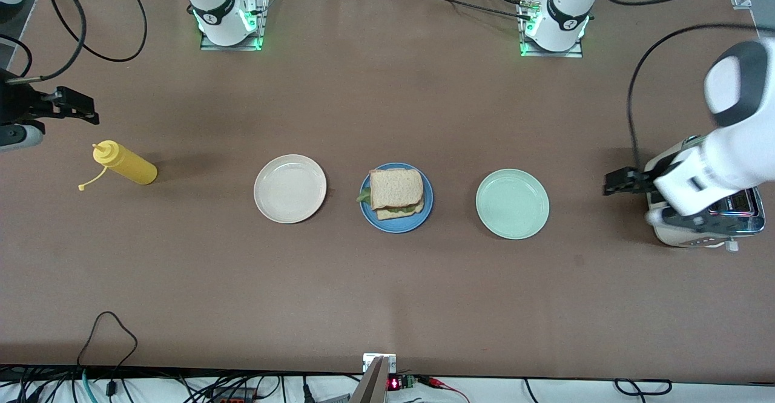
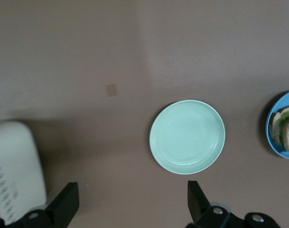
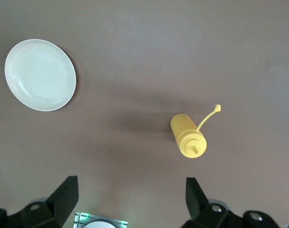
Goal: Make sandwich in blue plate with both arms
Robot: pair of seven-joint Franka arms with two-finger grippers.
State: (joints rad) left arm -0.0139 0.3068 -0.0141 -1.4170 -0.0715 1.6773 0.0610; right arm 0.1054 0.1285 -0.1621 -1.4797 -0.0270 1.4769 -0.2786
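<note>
Sandwich (image 1: 396, 193) on blue plate (image 1: 425, 209)

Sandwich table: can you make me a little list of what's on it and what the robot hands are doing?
sandwich: two bread slices with green lettuce between, on the blue plate
cream plate: bare, beside the blue plate, toward the right arm's end
green plate: bare, toward the left arm's end
mustard bottle: standing upright, cap off
toaster: under the left arm
left gripper: open, holds nothing
right gripper: open, holds nothing, above the bottle
</note>
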